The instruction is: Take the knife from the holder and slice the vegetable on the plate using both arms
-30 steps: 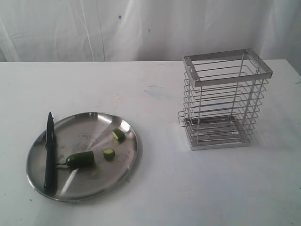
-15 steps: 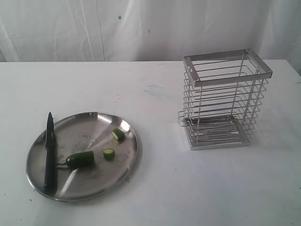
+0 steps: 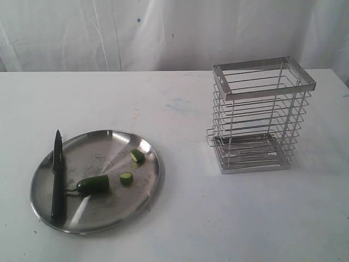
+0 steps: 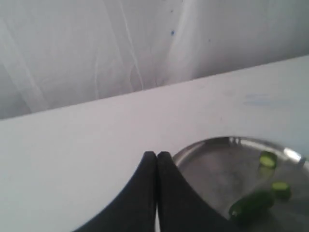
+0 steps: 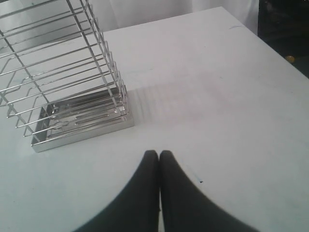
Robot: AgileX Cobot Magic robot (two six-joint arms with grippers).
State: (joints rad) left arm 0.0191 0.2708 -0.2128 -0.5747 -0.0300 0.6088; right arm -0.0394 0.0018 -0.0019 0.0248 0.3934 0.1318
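The steel plate (image 3: 117, 215) lies at the front left of the table. On its left side rests the black knife (image 3: 57, 174), tip pointing away. The green vegetable (image 3: 92, 184) lies near the plate's middle, with two cut slices (image 3: 126, 178) (image 3: 137, 155) beside it. The wire holder (image 3: 256, 114) stands upright at the right and holds nothing. Neither arm shows in the exterior view. My left gripper (image 4: 157, 153) is shut and holds nothing, hovering short of the plate (image 4: 203, 145). My right gripper (image 5: 159, 153) is shut with nothing in it, over bare table beside the holder (image 5: 67, 82).
A white cloth hangs behind the table (image 3: 180, 98). The table's right edge (image 5: 280, 53) drops off to a dark area in the right wrist view.
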